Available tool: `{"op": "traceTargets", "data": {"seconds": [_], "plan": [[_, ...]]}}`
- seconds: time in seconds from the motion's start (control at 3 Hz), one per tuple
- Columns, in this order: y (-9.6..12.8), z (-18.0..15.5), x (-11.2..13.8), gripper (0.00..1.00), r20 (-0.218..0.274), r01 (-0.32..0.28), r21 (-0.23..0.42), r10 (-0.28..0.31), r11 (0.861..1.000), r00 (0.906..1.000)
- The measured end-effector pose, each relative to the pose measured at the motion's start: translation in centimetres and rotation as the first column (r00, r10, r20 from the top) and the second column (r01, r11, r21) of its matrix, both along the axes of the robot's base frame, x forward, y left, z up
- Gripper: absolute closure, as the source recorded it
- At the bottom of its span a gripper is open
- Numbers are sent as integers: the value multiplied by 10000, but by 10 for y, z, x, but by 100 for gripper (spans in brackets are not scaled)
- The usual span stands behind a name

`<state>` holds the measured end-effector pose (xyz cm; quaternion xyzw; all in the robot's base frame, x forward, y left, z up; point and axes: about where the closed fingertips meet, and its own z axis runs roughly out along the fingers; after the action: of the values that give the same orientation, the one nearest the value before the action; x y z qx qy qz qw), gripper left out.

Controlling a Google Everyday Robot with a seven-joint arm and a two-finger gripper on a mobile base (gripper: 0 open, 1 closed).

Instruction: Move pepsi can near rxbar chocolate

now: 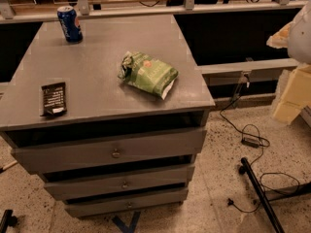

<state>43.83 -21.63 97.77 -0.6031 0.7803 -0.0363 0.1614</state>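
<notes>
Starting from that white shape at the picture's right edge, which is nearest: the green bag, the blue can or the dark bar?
The gripper is not in view, so I rank from the white shape.
1. Green snack bag, middle of the cabinet top.
2. Pepsi can, back left, and rxbar chocolate, front left: too close to call.

White lettering on rxbar chocolate, none readable (gripper out of view)

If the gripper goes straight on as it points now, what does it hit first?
Cannot say: the gripper is out of view, so its heading is unknown. The pepsi can stands at the back left of the cabinet.
</notes>
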Motion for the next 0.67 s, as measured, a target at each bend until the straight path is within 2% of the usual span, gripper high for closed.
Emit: {"op": "traceTargets", "data": {"seconds": [0.33,0.67], "plan": [[5,1,6,0,56,-143,132,142,9998,9999],[70,7,67,0,704,-1782,1606,1688,9708,9831]]}}
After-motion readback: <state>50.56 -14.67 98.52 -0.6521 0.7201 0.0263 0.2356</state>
